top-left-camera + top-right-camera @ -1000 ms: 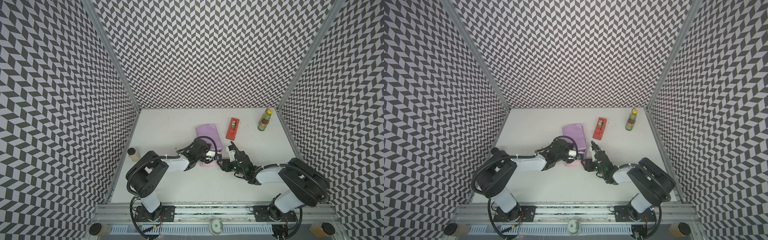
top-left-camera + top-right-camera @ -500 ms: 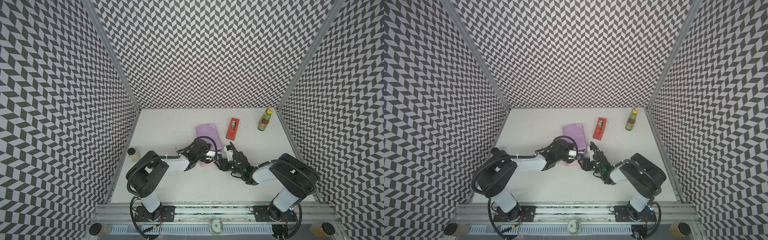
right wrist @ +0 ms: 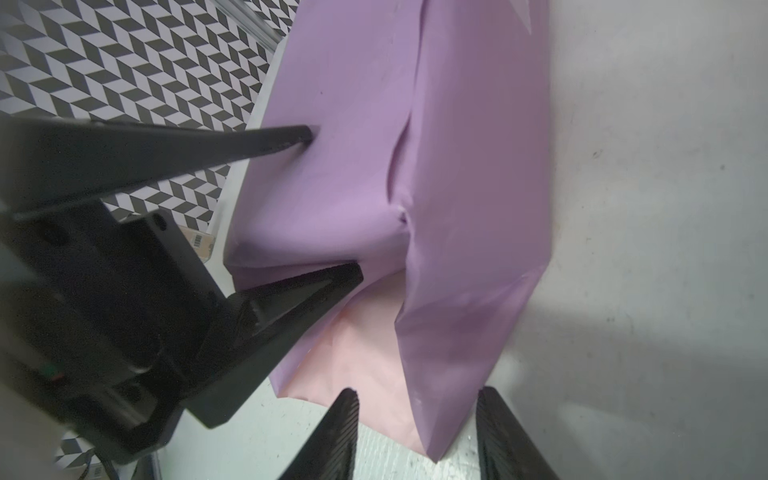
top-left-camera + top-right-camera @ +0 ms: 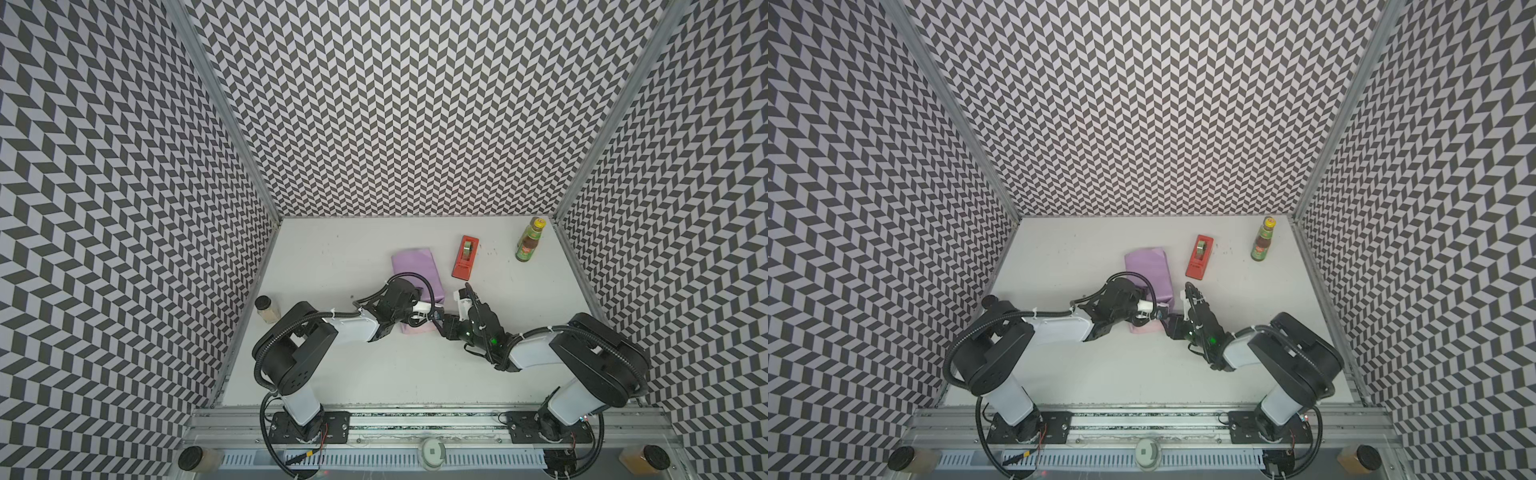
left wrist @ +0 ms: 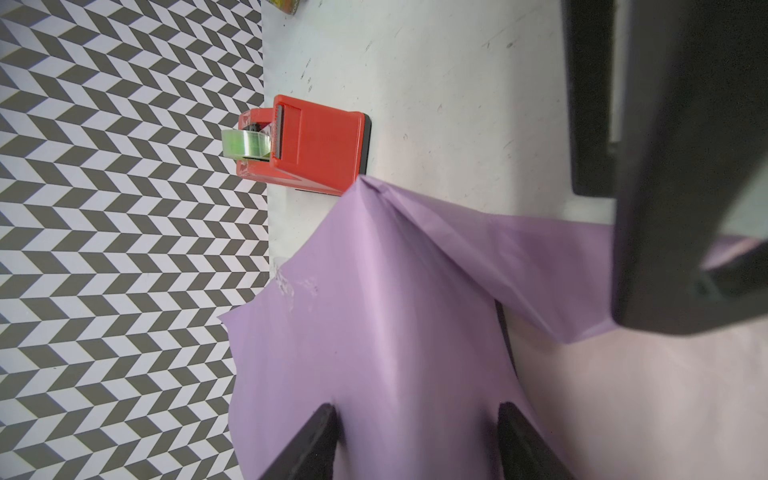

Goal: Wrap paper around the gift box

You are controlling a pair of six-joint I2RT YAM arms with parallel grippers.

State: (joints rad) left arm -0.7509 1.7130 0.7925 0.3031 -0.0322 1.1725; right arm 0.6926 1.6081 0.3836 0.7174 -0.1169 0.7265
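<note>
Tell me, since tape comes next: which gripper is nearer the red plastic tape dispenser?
Right. The right gripper sits just below the red plastic tape dispenser in both top views; the left gripper is farther, over the lilac-purple paper.

Lying on the worktop (image 4: 332, 257) near its middle: the paper (image 4: 415, 270), folded into a long parcel running from back to front. Standing just right of the paper, apart from it: the tape dispenser (image 4: 466, 257). Standing further right, near the back right corner: the bottle (image 4: 528, 241). Sitting at the worktop's left edge, well apart from the paper: the jar (image 4: 266, 309). Flanking the paper's near end: the left gripper (image 4: 422, 311) over it from the left, the right gripper (image 4: 451, 320) just beside it on the right.
</note>
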